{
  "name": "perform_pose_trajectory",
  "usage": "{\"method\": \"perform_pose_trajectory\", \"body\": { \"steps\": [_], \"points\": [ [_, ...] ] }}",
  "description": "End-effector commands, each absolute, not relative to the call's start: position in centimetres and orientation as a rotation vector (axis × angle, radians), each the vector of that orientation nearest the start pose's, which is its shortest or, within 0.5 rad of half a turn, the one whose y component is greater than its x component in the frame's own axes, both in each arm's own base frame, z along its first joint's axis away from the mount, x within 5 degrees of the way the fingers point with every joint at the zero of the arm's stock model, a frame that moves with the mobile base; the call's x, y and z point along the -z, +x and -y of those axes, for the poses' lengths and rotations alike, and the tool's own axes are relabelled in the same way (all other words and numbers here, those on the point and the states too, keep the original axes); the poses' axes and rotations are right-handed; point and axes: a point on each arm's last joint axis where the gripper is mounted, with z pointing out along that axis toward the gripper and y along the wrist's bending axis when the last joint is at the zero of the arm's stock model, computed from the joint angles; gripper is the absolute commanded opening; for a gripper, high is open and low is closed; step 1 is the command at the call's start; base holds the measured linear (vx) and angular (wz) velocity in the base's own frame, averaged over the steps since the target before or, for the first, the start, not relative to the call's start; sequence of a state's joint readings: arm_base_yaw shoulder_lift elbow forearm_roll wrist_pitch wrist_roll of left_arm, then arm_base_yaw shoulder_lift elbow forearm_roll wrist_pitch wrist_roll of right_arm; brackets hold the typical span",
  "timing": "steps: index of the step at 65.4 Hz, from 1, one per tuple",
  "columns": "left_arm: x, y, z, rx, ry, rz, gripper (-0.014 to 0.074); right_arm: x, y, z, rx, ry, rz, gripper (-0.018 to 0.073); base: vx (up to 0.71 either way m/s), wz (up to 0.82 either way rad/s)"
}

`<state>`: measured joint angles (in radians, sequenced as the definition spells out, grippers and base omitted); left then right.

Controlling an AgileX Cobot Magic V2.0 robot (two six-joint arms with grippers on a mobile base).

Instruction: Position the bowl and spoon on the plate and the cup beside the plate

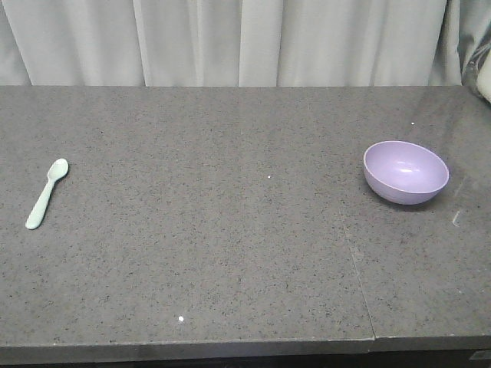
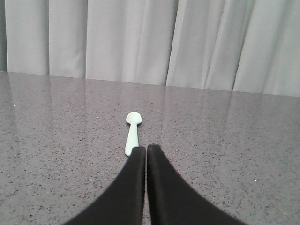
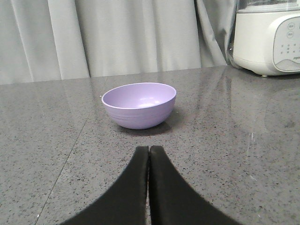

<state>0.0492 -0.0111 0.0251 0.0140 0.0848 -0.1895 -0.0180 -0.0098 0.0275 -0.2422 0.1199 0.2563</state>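
While left gripper (image 2: 146,149) and right gripper (image 3: 149,149) sit closed, empty, spoon (image 2: 132,133) handle end perhaps hidden

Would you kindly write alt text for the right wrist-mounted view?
A lavender bowl sits empty and upright on a speckled grey counter, straight ahead of the right gripper, whose two black fingers are pressed together. A white appliance stands at far right.
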Motion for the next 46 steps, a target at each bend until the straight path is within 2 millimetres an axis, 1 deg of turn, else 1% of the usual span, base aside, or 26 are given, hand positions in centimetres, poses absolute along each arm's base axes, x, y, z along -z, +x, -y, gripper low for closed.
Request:
{"method": "perform_pose_trajectory", "body": {
  "steps": [1,46],
  "points": [
    [-19.42,5.79,-0.28,0.107,-0.179,-1.535,-0.0006,-19.58,5.66,0.21,0.024,0.023,-1.548,-0.0006,0.02,0.0],
    [-19.42,5.79,-0.28,0.107,-0.179,-1.535,-0.0006,-19.58,5.66,0.21,0.024,0.023,-1.548,-0.0006,0.02,0.0]
  ]
}}
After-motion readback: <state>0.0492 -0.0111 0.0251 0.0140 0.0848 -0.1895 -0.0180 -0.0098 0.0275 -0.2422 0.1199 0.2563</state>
